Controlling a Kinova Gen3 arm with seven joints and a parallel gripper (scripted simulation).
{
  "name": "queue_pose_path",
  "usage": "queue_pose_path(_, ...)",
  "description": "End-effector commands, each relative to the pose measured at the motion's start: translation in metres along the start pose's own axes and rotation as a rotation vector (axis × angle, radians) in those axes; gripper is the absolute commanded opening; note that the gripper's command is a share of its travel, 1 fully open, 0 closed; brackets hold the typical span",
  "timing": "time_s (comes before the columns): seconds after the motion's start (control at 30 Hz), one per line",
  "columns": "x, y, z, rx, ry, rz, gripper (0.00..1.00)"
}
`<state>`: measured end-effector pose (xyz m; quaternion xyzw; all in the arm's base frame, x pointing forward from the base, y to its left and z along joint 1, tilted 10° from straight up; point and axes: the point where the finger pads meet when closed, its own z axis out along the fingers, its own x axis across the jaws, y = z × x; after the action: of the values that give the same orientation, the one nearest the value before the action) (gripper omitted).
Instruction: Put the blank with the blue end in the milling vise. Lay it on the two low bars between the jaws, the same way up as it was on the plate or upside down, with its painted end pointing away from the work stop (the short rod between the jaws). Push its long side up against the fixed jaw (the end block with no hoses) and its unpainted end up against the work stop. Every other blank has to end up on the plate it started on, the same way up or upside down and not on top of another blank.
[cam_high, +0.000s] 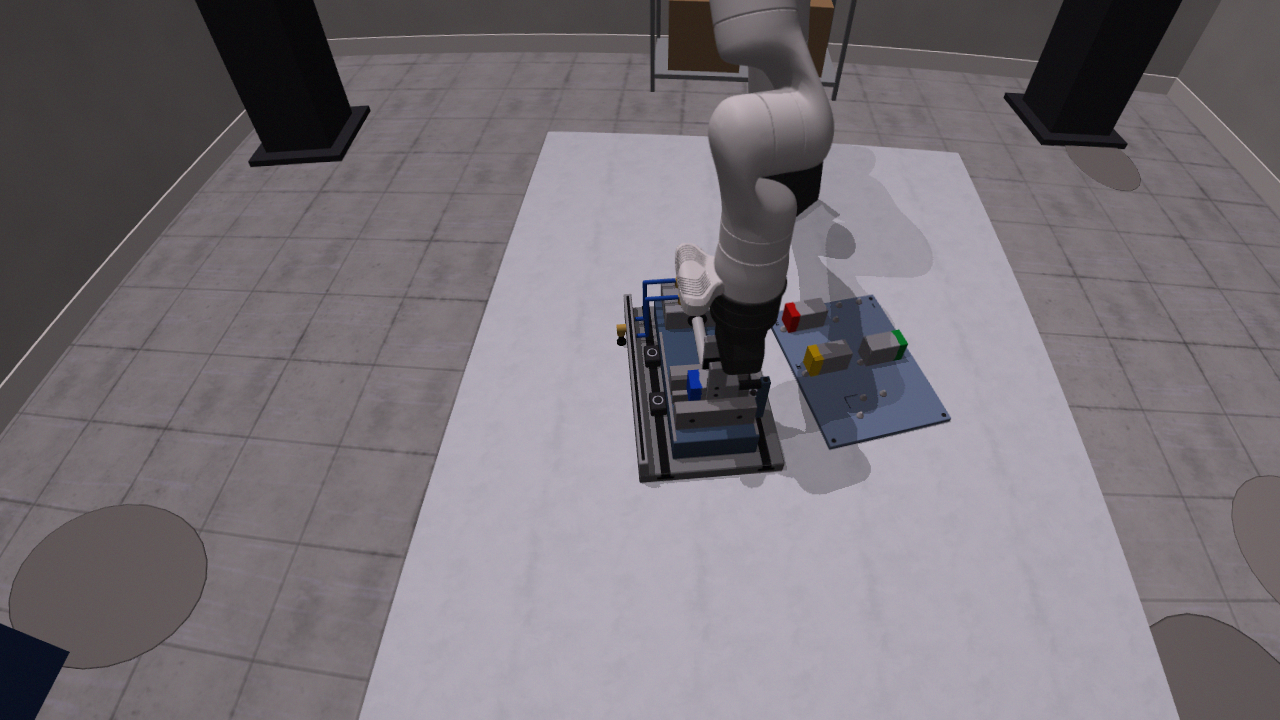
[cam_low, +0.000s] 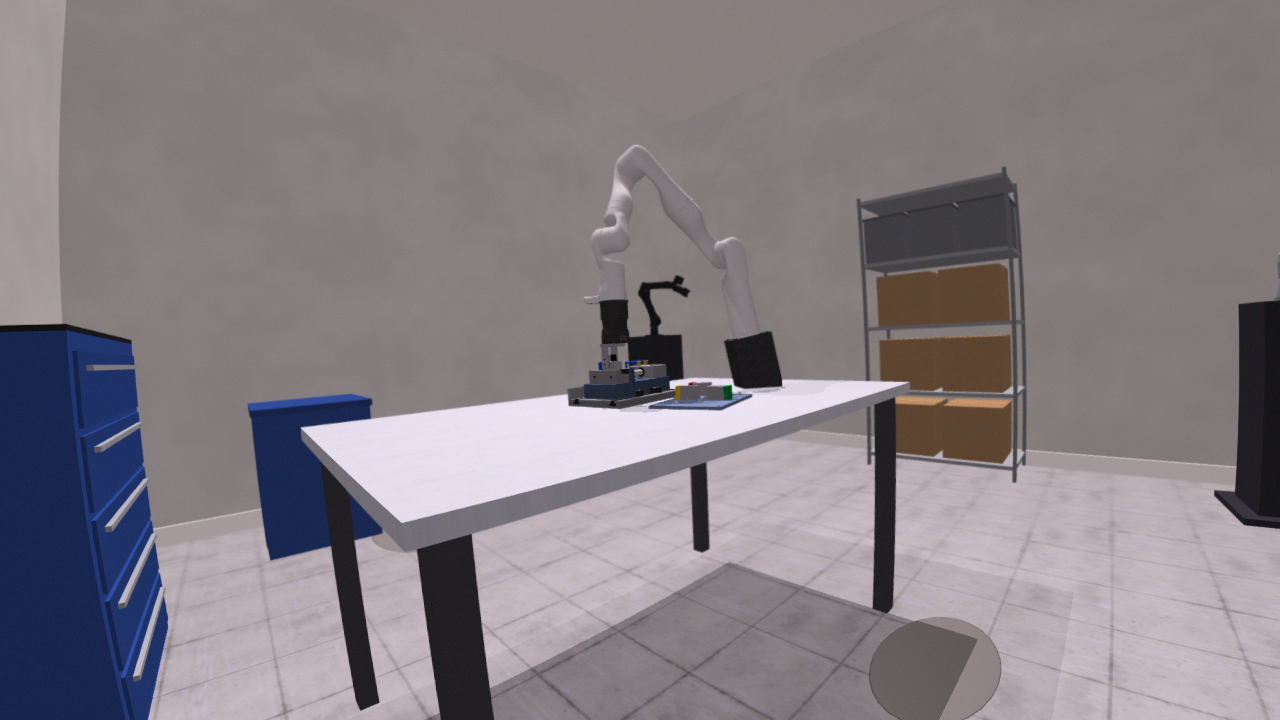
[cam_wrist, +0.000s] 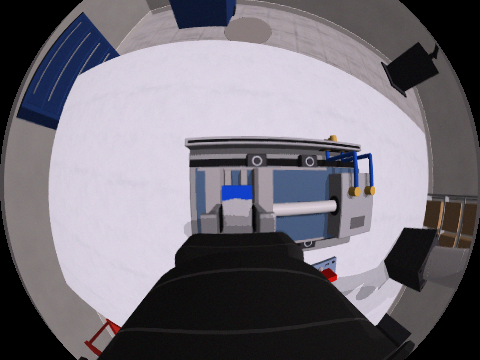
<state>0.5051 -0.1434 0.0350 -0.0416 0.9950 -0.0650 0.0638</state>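
Note:
My gripper (cam_high: 720, 383) (cam_low: 614, 356) (cam_wrist: 237, 213) points down over the vise and is shut on the blue-ended blank (cam_high: 694, 385) (cam_wrist: 237, 194), one finger on each long side. The blank lies level between the fixed jaw (cam_high: 711, 414) (cam_wrist: 213, 185) and the hosed side's moving jaw (cam_wrist: 263, 185). Its blue end points away from the stop bracket (cam_high: 763, 396). The low bars (cam_wrist: 243, 176) show beyond the blue end. Contact with the bars, fixed jaw and work stop cannot be told; the unpainted end is hidden. Red (cam_high: 810, 313), yellow (cam_high: 834, 357) and green-ended (cam_high: 881, 349) blanks lie on the plate (cam_high: 908, 407).
The vise base (cam_high: 707, 469) stands left of the plate in the top view. Blue hoses (cam_high: 646, 313) (cam_wrist: 356, 170) rise at its rear corner. A pale rod (cam_wrist: 305, 207) runs from the moving jaw to the cylinder block (cam_wrist: 355, 205). Clamps (cam_wrist: 257, 160) sit along the base's side.

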Motion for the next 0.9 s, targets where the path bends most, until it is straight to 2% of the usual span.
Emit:
queue_pose_path(0.0,-0.0006,0.0001,-0.0003,0.001,-0.002,0.0,0.0)
queue_pose_path(0.87,0.0002,0.0009,0.0013,0.002,-0.002,0.001,0.0)
